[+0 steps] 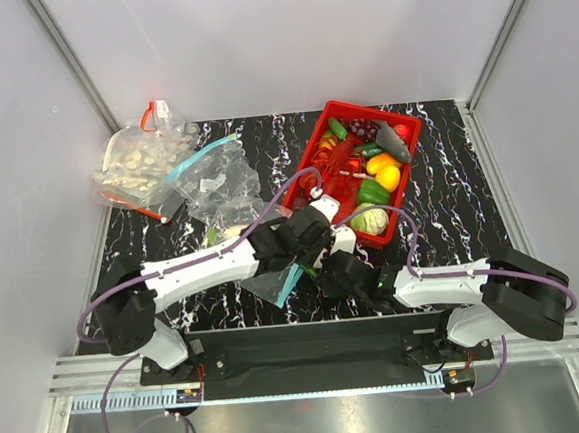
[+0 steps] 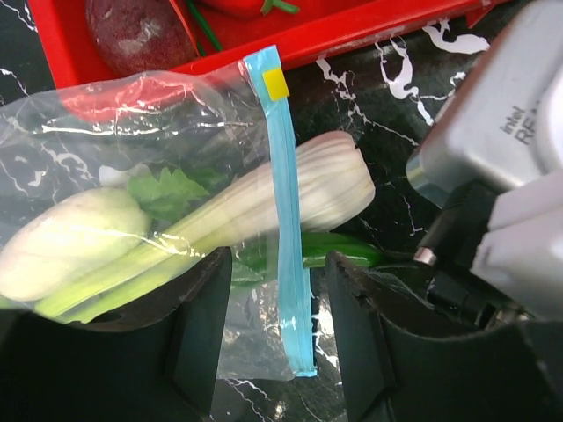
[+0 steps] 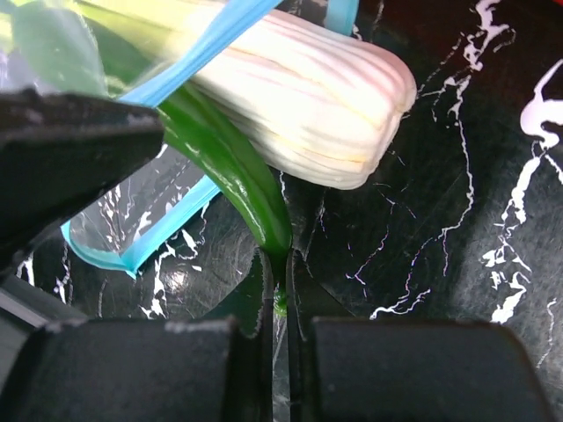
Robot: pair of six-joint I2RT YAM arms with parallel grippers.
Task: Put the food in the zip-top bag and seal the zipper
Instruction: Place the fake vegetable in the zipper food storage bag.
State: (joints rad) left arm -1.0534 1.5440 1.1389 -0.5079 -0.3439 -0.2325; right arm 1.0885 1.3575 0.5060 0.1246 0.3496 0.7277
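The zip-top bag (image 2: 97, 141) lies on the black marble table next to the red basket, its mouth apart. A white-stalked vegetable (image 2: 317, 189) reaches out through the mouth, across the teal zipper (image 2: 290, 255). A white oval piece (image 2: 66, 242) sits inside the bag. My left gripper (image 2: 280, 294) is open, one jaw on each side of the zipper's loose end, holding nothing. My right gripper (image 3: 280, 268) is shut on the tip of a small green vegetable (image 3: 229, 167), which runs under the white stalks (image 3: 308, 97) into the mouth. From above, both grippers (image 1: 298, 256) (image 1: 326, 272) meet at mid-table.
The red basket (image 1: 310, 160) holds a grey fish (image 1: 394, 140) and yellow and red produce (image 1: 384, 172). A bag with a red strip (image 1: 135, 163) and more crumpled clear plastic with a blue strip (image 1: 216, 177) lie at the back left. The right arm's camera housing (image 2: 501, 132) sits close beside my left jaws.
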